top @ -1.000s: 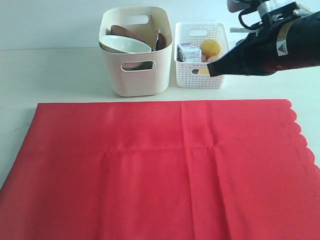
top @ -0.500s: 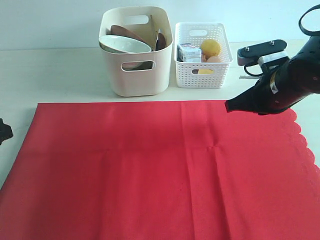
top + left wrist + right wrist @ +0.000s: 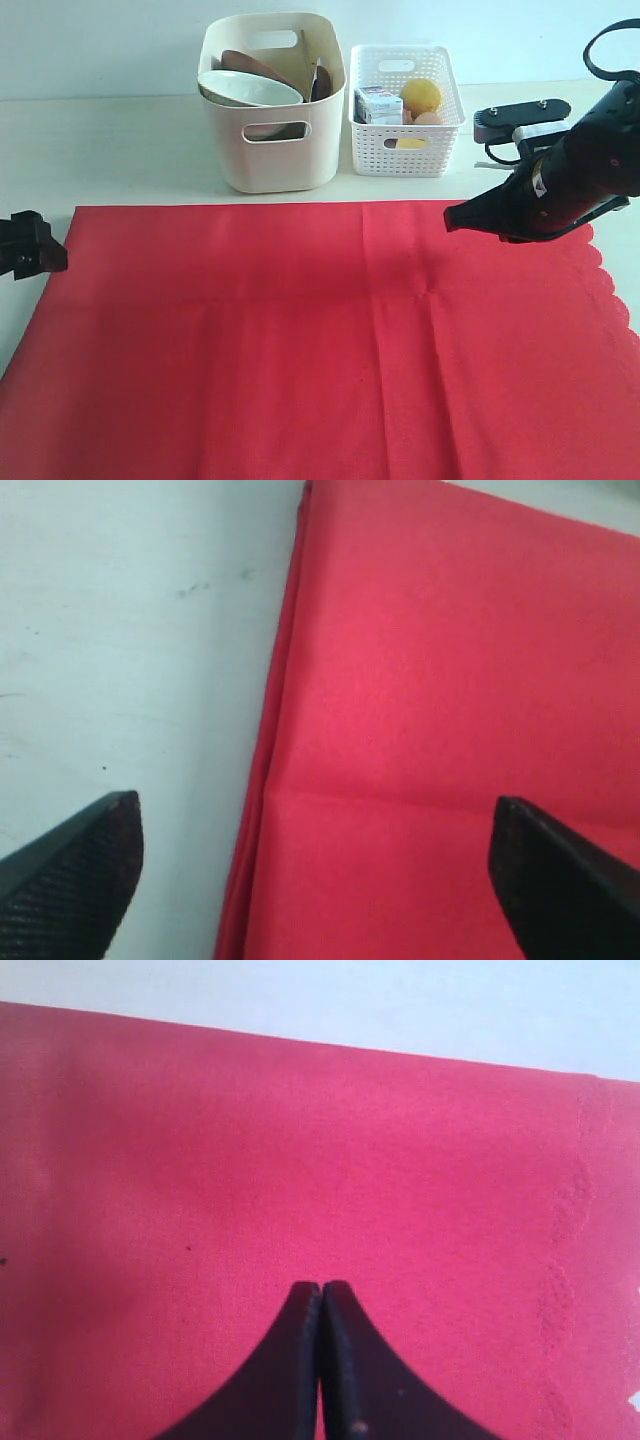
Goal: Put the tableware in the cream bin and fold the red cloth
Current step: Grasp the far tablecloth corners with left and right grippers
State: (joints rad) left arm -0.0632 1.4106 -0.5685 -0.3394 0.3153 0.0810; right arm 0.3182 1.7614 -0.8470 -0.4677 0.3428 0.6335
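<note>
tableware (image 3: pixel 250 88) sits in cream bin (image 3: pixel 272 150), upper centre. red cloth (image 3: pixel 320 340) lies flat across lower frame. left end effector (image 3: pixel 315 820) spread wide, empty, straddling cloth's left edge; right end effector (image 3: pixel 322 1295) pressed together, empty, upper right. advise: part right, pinch matching corners evenly.

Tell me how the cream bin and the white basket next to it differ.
The cream bin is taller with smooth walls; the white basket is lower with lattice walls. The cream bin holds a pale bowl and a brown plate; the white basket holds a milk carton and a lemon. Both have oval handle cut-outs and stand side by side off the red cloth.
</note>
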